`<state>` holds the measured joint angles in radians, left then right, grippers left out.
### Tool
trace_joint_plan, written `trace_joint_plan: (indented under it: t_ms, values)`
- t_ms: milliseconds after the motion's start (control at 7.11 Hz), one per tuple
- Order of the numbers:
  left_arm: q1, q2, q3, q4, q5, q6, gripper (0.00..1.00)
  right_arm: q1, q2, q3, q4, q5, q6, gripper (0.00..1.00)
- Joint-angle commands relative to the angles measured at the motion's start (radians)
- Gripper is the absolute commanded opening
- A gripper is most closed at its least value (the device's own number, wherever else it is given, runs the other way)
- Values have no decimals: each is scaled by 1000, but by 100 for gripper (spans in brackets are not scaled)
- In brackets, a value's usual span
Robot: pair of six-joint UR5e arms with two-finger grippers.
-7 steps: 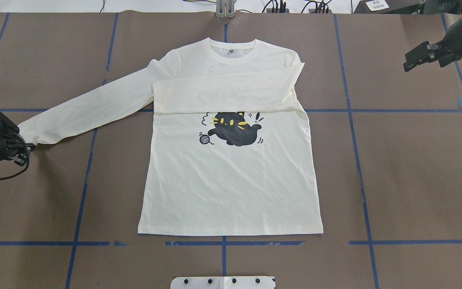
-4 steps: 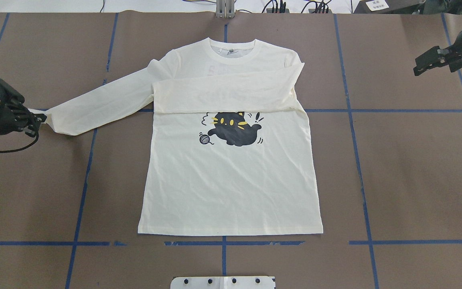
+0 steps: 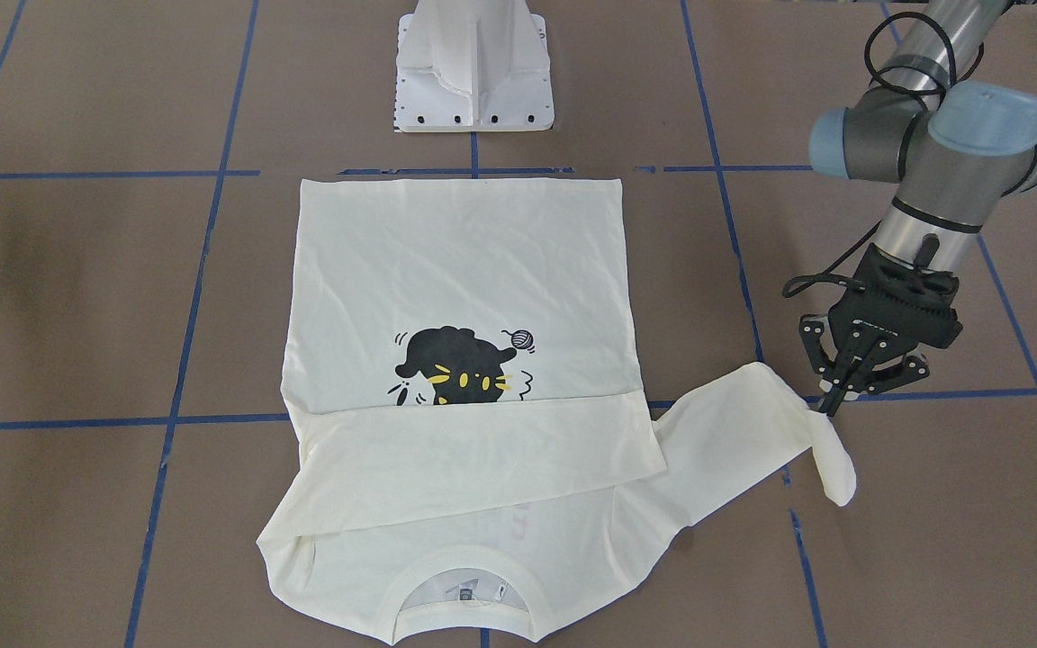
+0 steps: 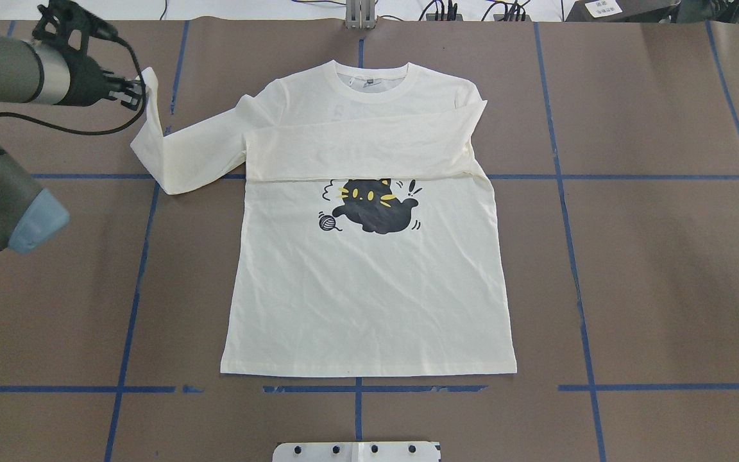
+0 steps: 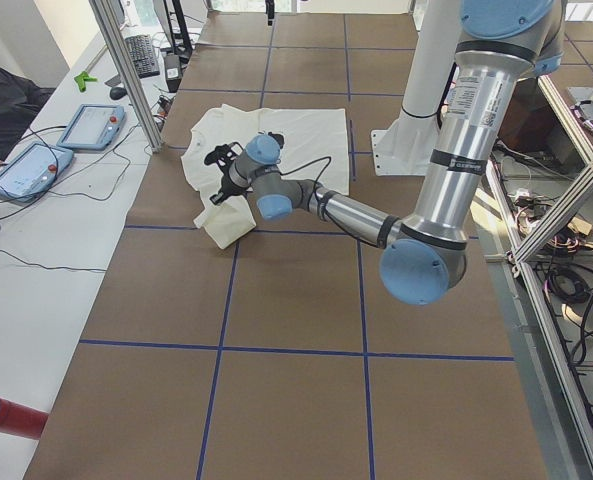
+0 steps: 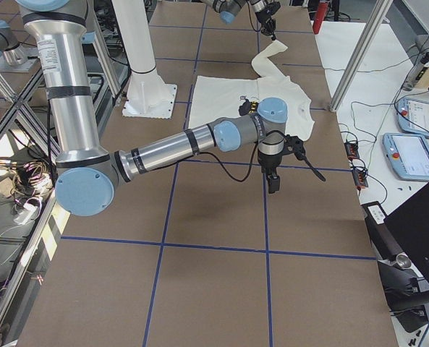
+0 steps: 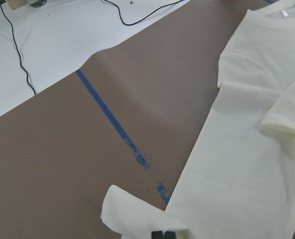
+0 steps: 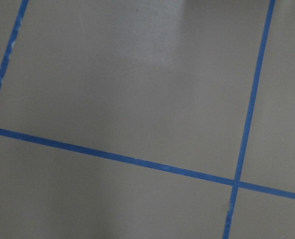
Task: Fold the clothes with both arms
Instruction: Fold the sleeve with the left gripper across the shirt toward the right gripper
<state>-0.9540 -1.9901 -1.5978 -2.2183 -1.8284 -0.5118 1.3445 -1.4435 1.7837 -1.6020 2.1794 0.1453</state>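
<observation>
On the table [image 4: 664, 256], cream cat-print shirt [image 4: 369, 301]

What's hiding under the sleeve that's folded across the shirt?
The folded sleeve lies across the chest of the shirt. The black cat peeks out just below its edge. Faint marks show through the cloth, but what they say is covered.

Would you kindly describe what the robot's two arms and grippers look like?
Both the left arm and right arm are silver tubes with grey joints, light blue caps and black cables. The left gripper and right gripper are black; the left one shows thin linkage fingers.
</observation>
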Motion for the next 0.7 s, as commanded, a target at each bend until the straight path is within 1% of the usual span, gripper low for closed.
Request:
trace_joint_plan:
  t_ms: [0, 141, 281, 422, 562]
  values:
    - [33, -264, 143, 85, 6, -203, 0, 27, -32, -4, 0, 0, -46, 100]
    - [49, -367, 215, 86, 8, -282, 0, 27, -35, -4, 2, -1, -46, 100]
    - [94, -486, 298, 86, 21, -353, 0, 28, -35, -4, 2, -1, -44, 100]
    - [186, -574, 350, 85, 111, -368, 0, 30, -35, -4, 1, -3, -42, 100]
    - [261, -617, 373, 78, 159, -360, 0, 30, -37, -3, 0, -3, -39, 100]
